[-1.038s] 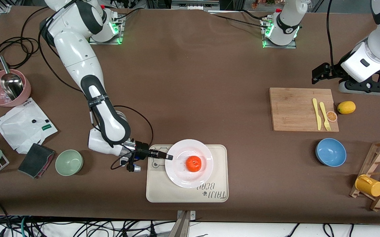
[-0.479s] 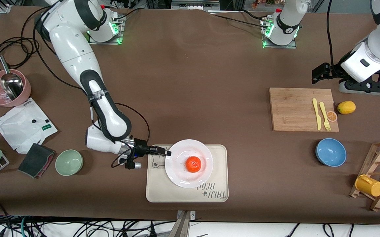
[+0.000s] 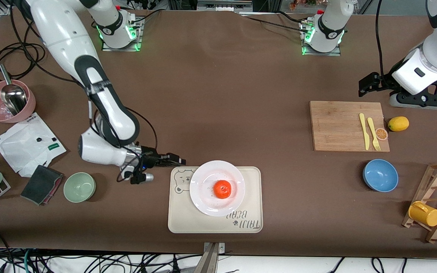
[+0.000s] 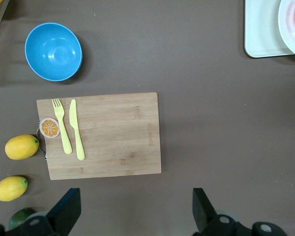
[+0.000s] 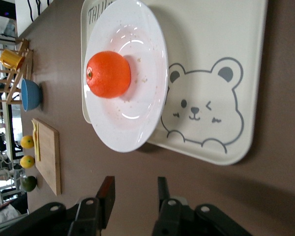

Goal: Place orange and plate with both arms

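Observation:
The orange (image 3: 222,189) sits in the middle of the white plate (image 3: 207,182), which rests on the beige bear tray (image 3: 250,176) near the table's front edge. My right gripper (image 3: 180,161) is open with a narrow gap and empty, over bare table just off the tray's bear-face corner. In the right wrist view the orange (image 5: 108,73), plate (image 5: 137,113) and tray (image 5: 211,59) lie ahead of the right gripper (image 5: 135,189). My left gripper (image 3: 366,84) waits wide open and empty over the table beside the cutting board (image 3: 345,125); it shows in the left wrist view (image 4: 135,209).
On the cutting board lie a yellow knife and fork (image 3: 368,131) and an orange slice (image 3: 381,133); a lemon (image 3: 398,123) lies beside it. A blue bowl (image 3: 380,175), a cup rack (image 3: 436,201), a green bowl (image 3: 79,186), a pink bowl (image 3: 8,101) and a pouch (image 3: 28,144) stand around.
My right gripper has drawn back from the plate's rim, off the tray toward the right arm's end. Plate and orange stay in place. The left arm has not moved.

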`<state>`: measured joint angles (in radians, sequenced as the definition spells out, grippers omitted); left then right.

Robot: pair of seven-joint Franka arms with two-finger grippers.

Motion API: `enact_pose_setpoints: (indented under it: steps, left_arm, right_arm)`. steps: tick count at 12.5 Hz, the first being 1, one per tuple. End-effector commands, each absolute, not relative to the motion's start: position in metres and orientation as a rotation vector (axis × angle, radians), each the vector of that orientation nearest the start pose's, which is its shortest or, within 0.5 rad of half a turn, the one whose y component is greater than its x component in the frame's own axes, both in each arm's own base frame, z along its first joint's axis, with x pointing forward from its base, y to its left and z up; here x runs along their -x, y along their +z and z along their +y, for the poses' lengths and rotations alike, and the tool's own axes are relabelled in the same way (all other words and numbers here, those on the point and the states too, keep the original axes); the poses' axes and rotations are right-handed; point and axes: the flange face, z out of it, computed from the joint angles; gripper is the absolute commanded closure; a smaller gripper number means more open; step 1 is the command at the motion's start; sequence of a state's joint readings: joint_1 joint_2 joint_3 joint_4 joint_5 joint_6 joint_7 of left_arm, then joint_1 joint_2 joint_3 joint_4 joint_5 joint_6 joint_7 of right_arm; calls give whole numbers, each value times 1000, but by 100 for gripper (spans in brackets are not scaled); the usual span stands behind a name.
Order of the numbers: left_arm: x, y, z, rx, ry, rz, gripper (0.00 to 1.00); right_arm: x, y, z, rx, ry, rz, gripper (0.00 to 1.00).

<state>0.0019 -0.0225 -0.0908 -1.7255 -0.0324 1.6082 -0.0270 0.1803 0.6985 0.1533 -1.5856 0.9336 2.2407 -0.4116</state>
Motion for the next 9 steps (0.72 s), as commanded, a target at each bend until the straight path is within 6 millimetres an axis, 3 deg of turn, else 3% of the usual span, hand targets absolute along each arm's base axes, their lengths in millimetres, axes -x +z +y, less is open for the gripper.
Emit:
enact_pose_setpoints:
  steps: [1, 2, 5, 9]
  left_arm:
    - [-539, 572, -51, 3154, 154, 130, 0]
    - [-539, 572, -49, 3155, 154, 125, 0]
    - [-539, 572, -49, 3154, 157, 125, 0]
    - [-539, 572, -49, 3154, 164, 125, 0]
  right_arm:
    - [-618, 282, 195, 2394, 104, -163, 48]
    - [-610, 296, 180, 2404, 136, -183, 41]
    - [-595, 332, 127, 2457, 238, -248, 0]
    - [-581, 400, 94, 2620, 236, -417, 0]
